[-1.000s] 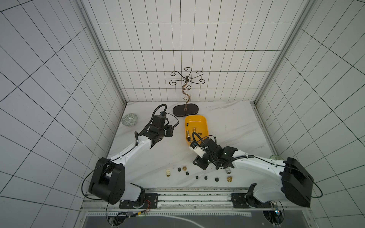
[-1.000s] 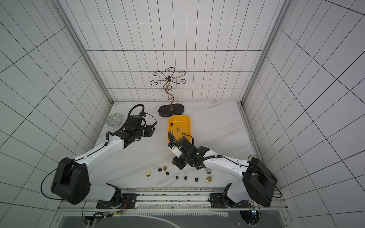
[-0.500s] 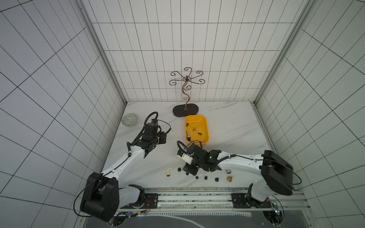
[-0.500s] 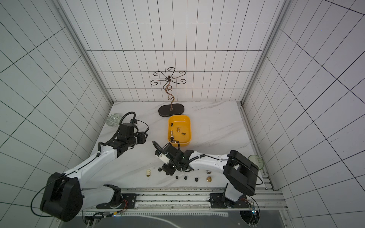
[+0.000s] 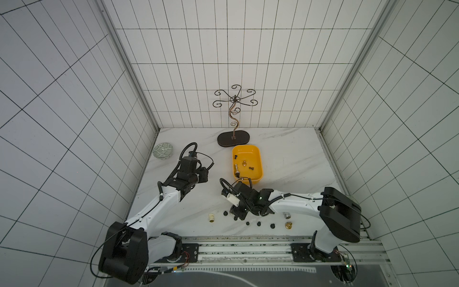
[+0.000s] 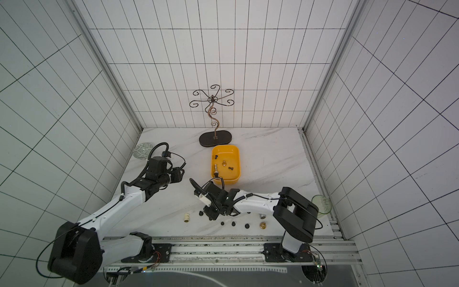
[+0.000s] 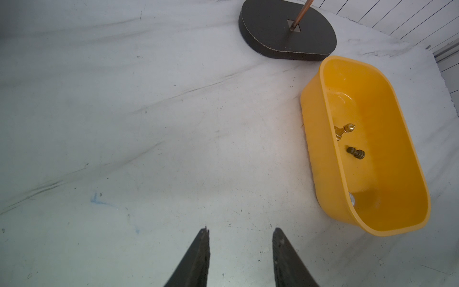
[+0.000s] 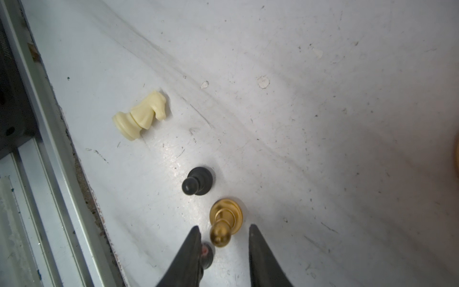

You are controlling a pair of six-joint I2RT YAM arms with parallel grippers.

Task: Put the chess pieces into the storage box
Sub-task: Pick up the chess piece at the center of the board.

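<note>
While R jaws gape, pawn [image 8: 224, 222] btwn.

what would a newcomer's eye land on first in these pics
The bright yellow box mid-table, with a few pieces in it and a curly metal stand just behind it. Then the right gripper near the front edge, its fingers open on either side of an upright gold pawn, beside a black pawn and a cream knight lying on its side.

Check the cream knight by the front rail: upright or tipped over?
Tipped over. The cream knight lies on its side, base and head showing in profile; the black pawn nearby stands on its base.
</note>
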